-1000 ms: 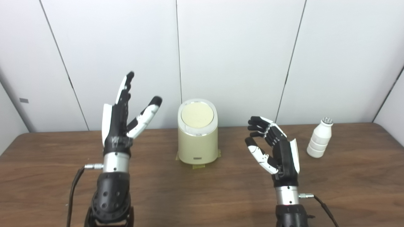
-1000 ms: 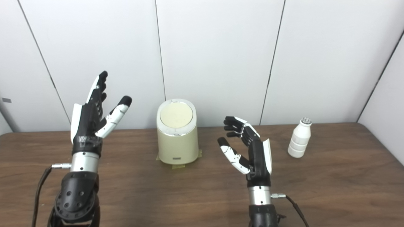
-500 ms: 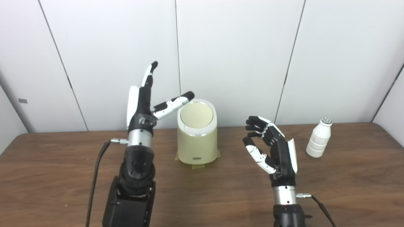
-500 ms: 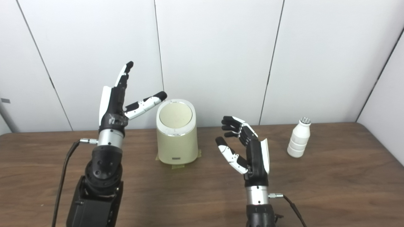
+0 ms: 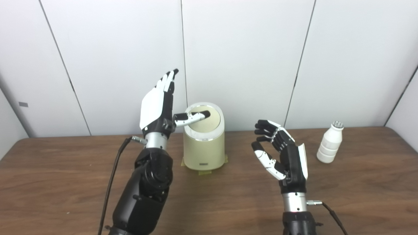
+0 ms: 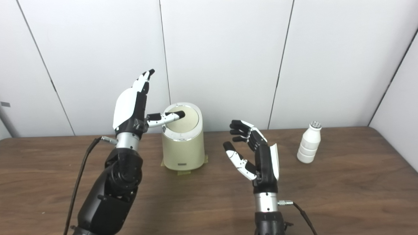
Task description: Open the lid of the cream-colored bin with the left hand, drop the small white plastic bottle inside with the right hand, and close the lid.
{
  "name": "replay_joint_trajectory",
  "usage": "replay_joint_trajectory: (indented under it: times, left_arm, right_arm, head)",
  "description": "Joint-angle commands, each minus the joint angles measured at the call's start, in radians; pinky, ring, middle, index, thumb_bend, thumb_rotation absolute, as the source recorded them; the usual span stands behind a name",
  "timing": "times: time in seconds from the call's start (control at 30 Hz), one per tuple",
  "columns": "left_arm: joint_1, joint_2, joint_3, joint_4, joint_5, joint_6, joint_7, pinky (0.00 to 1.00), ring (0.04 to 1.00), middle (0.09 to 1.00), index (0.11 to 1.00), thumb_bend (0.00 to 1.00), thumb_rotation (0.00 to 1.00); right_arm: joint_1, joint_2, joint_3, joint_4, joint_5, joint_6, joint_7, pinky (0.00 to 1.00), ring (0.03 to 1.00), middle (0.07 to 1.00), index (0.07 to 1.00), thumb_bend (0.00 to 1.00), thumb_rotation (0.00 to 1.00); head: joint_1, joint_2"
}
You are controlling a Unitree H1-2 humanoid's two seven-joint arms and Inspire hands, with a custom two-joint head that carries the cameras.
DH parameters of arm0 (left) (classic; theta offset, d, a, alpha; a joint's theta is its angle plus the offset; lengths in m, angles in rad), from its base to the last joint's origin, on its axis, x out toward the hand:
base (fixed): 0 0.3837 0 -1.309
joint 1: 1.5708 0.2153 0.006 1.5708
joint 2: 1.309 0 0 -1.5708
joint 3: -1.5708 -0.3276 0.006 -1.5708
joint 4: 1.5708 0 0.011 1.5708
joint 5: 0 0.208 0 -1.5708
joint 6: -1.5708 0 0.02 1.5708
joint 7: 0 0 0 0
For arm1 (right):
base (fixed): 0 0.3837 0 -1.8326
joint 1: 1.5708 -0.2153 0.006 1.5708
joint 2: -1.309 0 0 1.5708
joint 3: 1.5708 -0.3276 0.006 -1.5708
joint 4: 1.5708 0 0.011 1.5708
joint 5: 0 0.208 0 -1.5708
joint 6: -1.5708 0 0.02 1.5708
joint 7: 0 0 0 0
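Observation:
The cream-colored bin (image 5: pixel 204 147) stands at the table's back middle on tape, its round lid (image 5: pixel 209 121) closed. My left hand (image 5: pixel 160 106) is open just left of the bin, fingers pointing up, thumb reaching over the lid's left part. Whether the thumb touches the lid I cannot tell. The small white plastic bottle (image 5: pixel 329 147) stands upright at the back right. My right hand (image 5: pixel 284 153) is partly closed and empty, raised above the table between bin and bottle; it also shows in the right eye view (image 6: pixel 256 156).
The brown wooden table (image 5: pixel 65 182) runs across the view, with white wall panels (image 5: pixel 245 58) close behind the bin. Cables trail from both wrists, one on the left (image 5: pixel 112 176) and one on the right (image 5: pixel 331 212).
My left hand has moved right and forward to the bin and turned, its thumb now over the lid. The right hand, the bin and the bottle have stayed put.

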Motion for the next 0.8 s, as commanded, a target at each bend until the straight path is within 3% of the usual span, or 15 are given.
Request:
replay_joint_trajectory:
  times: [0.0, 0.3, 0.53, 0.77]
  left_arm:
    - [-0.071, 0.005, -0.004, 0.003, 0.028, -0.038, 0.033, 1.00, 1.000, 1.000, 1.000, 0.90, 0.32]
    - [-0.129, 0.009, -0.001, 0.093, 0.051, -0.012, 0.039, 1.00, 1.000, 1.000, 1.000, 0.86, 0.39]
    - [-0.162, 0.012, -0.003, 0.181, 0.050, -0.028, 0.063, 1.00, 1.000, 1.000, 1.000, 0.82, 0.44]
    - [-0.187, 0.014, -0.008, 0.238, 0.043, -0.034, 0.078, 1.00, 1.000, 1.000, 1.000, 0.86, 0.46]
  right_arm:
    - [-0.039, 0.000, -0.001, -0.031, 0.012, -0.027, 0.004, 0.58, 0.670, 0.699, 0.689, 0.29, 0.41]
    - [-0.032, 0.011, 0.004, -0.048, 0.010, -0.017, 0.012, 0.57, 0.665, 0.694, 0.684, 0.29, 0.38]
    - [-0.030, 0.020, 0.004, -0.053, 0.017, -0.012, 0.017, 0.57, 0.665, 0.695, 0.682, 0.30, 0.38]
    - [-0.030, 0.022, 0.005, -0.057, 0.007, -0.014, 0.018, 0.57, 0.663, 0.693, 0.677, 0.30, 0.40]
  head:
    - [0.001, 0.001]
    - [-0.001, 0.001]
    - [-0.005, 0.002]
    - [-0.007, 0.002]
